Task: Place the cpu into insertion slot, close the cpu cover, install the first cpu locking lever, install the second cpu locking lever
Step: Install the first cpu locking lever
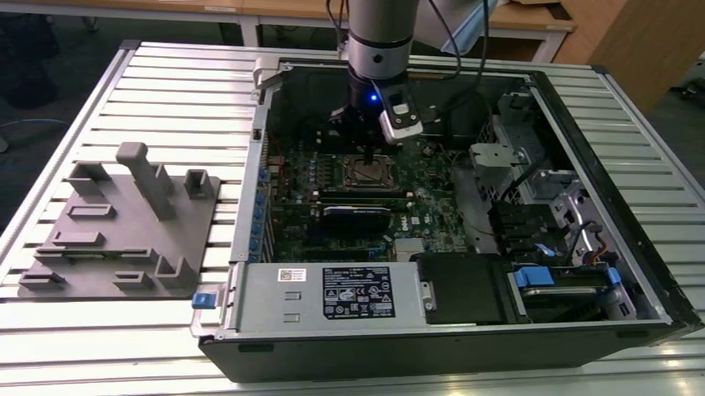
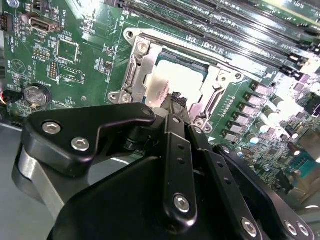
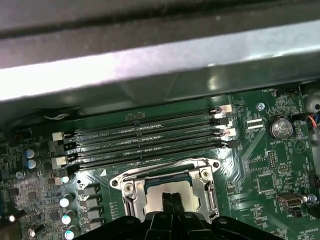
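The cpu (image 2: 172,85) lies in the insertion slot (image 2: 134,75), with the end effector (image 2: 176,100) directly above it.

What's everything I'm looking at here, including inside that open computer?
Computer case: one, black, lying open on the slatted table.
Motherboard: one, green, inside the case.
Cpu: one, silver-grey, in the insertion slot.
Cpu cover: one, silvery, framing the chip.
Memory slots: eight, black, beside the socket.
Coin battery: one, silver, on the board.
Fixture block: one, grey, exterior view's left.
Gripper: one, black, fingertips over the cpu.
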{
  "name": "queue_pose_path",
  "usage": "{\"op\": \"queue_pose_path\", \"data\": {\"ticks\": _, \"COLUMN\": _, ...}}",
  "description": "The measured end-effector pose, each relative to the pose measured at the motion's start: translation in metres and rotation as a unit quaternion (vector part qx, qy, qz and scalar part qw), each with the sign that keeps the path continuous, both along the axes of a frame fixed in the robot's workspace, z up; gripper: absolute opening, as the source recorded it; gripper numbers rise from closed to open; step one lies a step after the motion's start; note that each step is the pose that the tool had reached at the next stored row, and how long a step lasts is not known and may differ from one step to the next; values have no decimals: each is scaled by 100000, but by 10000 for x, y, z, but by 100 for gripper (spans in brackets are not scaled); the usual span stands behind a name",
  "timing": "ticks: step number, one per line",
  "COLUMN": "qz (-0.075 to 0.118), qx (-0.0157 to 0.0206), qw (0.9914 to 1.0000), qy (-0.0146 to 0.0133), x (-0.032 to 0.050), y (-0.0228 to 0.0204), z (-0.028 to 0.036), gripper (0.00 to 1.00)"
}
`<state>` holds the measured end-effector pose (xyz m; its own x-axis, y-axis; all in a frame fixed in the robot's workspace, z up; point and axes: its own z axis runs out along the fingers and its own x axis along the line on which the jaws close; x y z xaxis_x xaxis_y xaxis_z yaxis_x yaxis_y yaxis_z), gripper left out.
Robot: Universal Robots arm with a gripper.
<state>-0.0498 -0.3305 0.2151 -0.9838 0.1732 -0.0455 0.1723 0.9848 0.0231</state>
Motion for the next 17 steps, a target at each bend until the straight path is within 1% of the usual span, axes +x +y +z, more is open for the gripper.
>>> {"op": "queue_pose_path", "data": {"ticks": 2, "qz": 388, "qx": -2, "qw": 99999, "qy": 2, "x": 0, "y": -12, "z": -1, "gripper": 11}}
{"op": "queue_pose_path", "data": {"ticks": 3, "qz": 507, "qx": 3, "qw": 99999, "qy": 1, "x": 0, "y": -35, "z": -2, "gripper": 11}}
{"op": "queue_pose_path", "data": {"ticks": 5, "qz": 577, "qx": 2, "qw": 99998, "qy": -2, "x": 0, "y": -60, "z": -2, "gripper": 11}}
{"op": "queue_pose_path", "data": {"ticks": 6, "qz": 583, "qx": 4, "qw": 99998, "qy": -2, "x": 0, "y": -66, "z": -2, "gripper": 11}}
{"op": "queue_pose_path", "data": {"ticks": 8, "qz": 575, "qx": 50, "qw": 99998, "qy": 10, "x": 0, "y": -66, "z": -1, "gripper": 11}}
{"op": "queue_pose_path", "data": {"ticks": 10, "qz": 583, "qx": 311, "qw": 99998, "qy": 2, "x": 0, "y": -67, "z": -1, "gripper": 11}}
{"op": "queue_pose_path", "data": {"ticks": 11, "qz": 578, "qx": 360, "qw": 99998, "qy": -8, "x": 0, "y": -67, "z": 0, "gripper": 11}}
{"op": "queue_pose_path", "data": {"ticks": 17, "qz": 582, "qx": 355, "qw": 99998, "qy": 2, "x": 0, "y": -69, "z": 14, "gripper": 11}}
